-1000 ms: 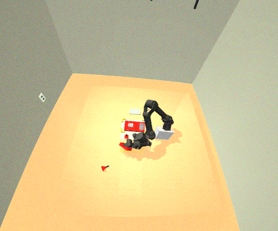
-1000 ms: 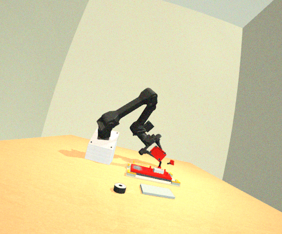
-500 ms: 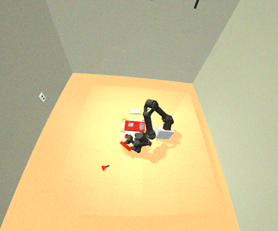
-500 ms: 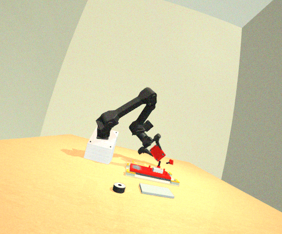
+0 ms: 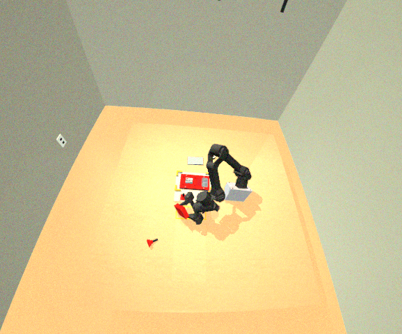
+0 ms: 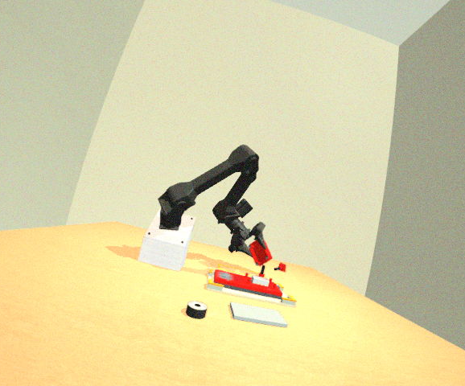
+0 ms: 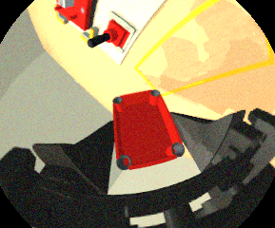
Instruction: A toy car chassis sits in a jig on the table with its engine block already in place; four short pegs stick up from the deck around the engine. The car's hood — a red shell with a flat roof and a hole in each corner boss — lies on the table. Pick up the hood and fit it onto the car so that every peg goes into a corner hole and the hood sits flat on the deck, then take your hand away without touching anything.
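My gripper (image 5: 184, 210) (image 6: 257, 250) (image 7: 143, 120) is shut on the red hood (image 5: 181, 211) (image 6: 260, 252) (image 7: 144, 142), one finger at each side. The hood is in the air and steeply tilted. Its recessed face, with a grey boss at each corner, shows in the wrist view. The red chassis (image 5: 194, 186) (image 6: 240, 281) (image 7: 83, 16) sits in the jig (image 5: 177, 174) (image 6: 251, 294), beside and below the hood. The white engine block (image 5: 188, 180) (image 6: 261, 281) is on its deck. Small red pegs show around it in the exterior view. The hood is clear of the chassis.
A red piece with a black stem (image 7: 119, 33) stands on a pale pad beside the jig. Another red piece with a black stem (image 5: 149, 242) (image 6: 282, 267) lies farther off. A grey slab (image 5: 195, 160) (image 6: 257, 314) and a black roll (image 6: 196, 310) lie across the jig.
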Available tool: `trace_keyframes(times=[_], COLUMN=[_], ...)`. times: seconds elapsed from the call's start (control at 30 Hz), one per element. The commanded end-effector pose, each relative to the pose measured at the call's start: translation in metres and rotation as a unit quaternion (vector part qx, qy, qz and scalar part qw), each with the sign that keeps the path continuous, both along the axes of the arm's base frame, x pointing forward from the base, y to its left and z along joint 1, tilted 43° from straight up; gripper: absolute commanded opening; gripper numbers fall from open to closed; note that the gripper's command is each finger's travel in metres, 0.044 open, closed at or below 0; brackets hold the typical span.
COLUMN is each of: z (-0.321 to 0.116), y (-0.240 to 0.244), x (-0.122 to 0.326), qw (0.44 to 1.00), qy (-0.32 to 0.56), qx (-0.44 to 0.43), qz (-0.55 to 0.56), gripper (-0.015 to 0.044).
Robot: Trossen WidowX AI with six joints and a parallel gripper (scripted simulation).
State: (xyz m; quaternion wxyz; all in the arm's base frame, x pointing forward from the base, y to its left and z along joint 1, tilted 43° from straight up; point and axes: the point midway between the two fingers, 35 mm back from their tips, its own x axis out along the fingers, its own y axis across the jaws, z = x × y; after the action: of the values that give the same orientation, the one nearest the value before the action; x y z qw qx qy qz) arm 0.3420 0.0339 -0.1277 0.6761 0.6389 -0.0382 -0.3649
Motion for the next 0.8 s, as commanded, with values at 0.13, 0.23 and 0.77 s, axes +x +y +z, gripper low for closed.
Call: trace_keyframes(times=[0.13,0.23,0.77], z=[-0.004,-0.007,-0.028], y=[-0.003,-0.005,-0.023], x=[-0.003,-0.004,-0.017], qw=[0.994,0.988,0.917], qy=[-0.059,-0.084,-0.217], qx=[0.080,0.113,0.291], qz=[-0.047,-0.066,-0.167], gripper=[0.0000,0.0000,0.0000])
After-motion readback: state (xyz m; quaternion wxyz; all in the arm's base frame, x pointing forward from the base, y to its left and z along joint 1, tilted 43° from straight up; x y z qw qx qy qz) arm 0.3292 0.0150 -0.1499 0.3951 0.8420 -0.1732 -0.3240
